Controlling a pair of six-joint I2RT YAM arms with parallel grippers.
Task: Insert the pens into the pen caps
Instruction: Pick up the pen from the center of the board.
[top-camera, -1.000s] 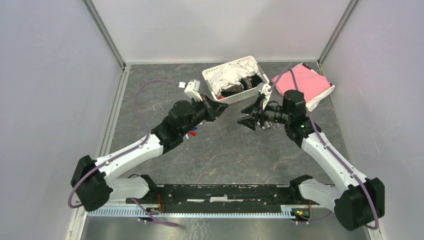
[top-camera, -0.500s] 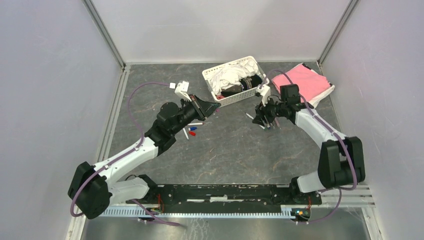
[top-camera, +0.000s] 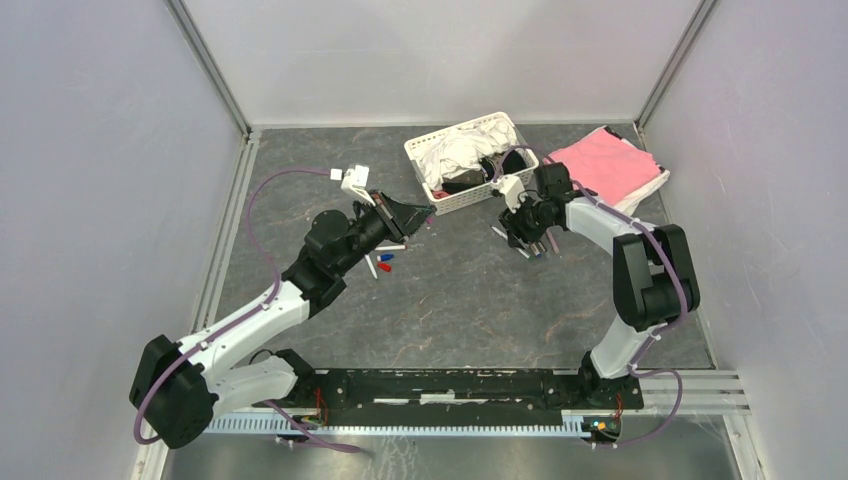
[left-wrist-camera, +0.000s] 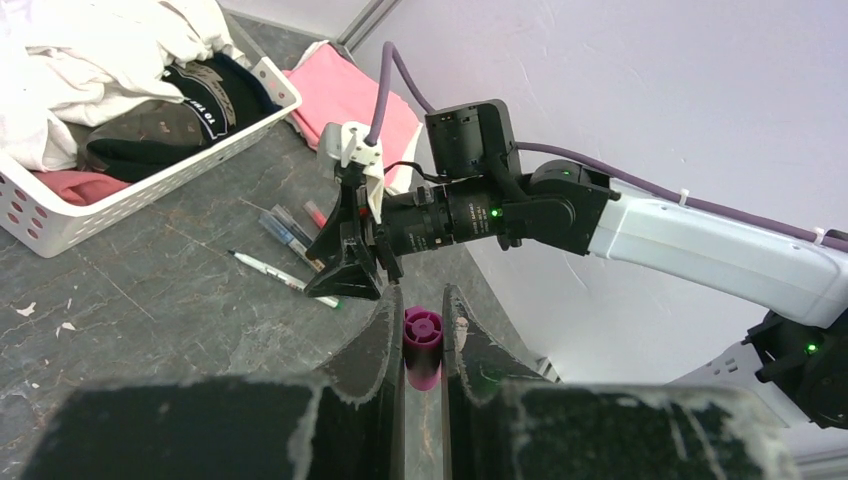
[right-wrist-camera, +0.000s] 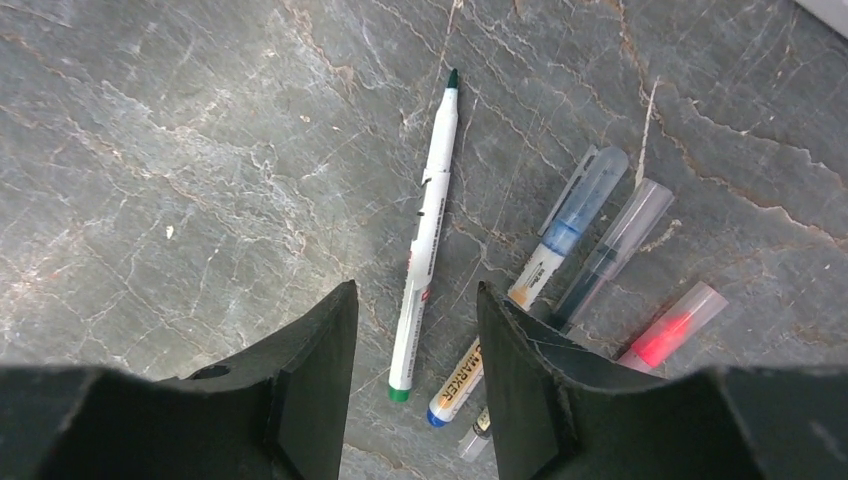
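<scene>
left gripper: almost closed, pinching a magenta cap between its fingertips and holding it off the table, open end facing the other arm
loose caps: a red cap and a blue cap lie side by side on the table under the left arm, with a white pen just beside them
basket: white, at the far side between the arms, with white and dark cloth in it
right gripper: fingers apart, holding nothing, pointing down at the table
green-tipped pen: flat on the table, its lower end between the right gripper's fingers
other pens: a blue pen, a dark pen and a red pen lie close together to its right
pink cloth: folded, far right corner
</scene>
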